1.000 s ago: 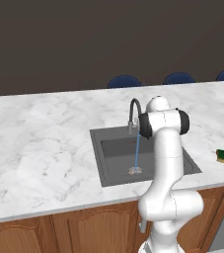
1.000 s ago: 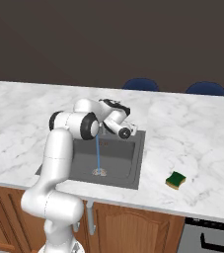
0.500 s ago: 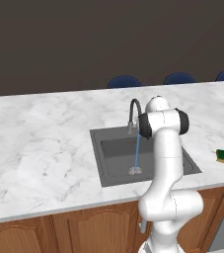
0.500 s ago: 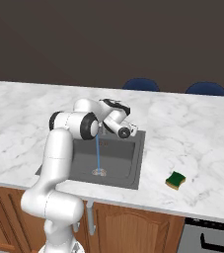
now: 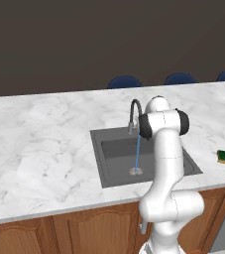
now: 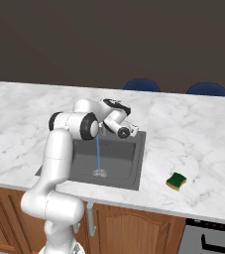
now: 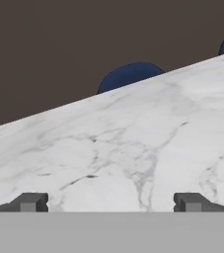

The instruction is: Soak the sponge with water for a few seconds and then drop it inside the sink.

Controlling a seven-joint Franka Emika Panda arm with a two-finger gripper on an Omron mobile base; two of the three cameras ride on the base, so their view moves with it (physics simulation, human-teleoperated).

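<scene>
The sponge [image 5: 224, 157], green on top with a yellow layer below, lies flat on the marble counter to the right of the sink [image 5: 97, 159]; from the other side the sponge [image 6: 176, 181] sits to the right of the sink [image 6: 140, 166] rim. A thin blue stream of water [image 5: 137, 154] falls from the gooseneck faucet [image 5: 133, 112] to the drain, and the same water [image 6: 98, 155] shows behind the arm. My gripper [image 6: 127, 130] hovers over the basin's far right corner, well apart from the sponge. In the hand view my gripper [image 7: 111, 202] is open, with bare marble between its tips.
Blue chair backs [image 5: 125, 82] [image 6: 141, 85] [image 7: 130, 75] stand behind the counter's far edge. Marble counter [image 5: 39, 144] stretches wide to the left of the sink. Wooden cabinet doors [image 5: 94, 230] run below the front edge.
</scene>
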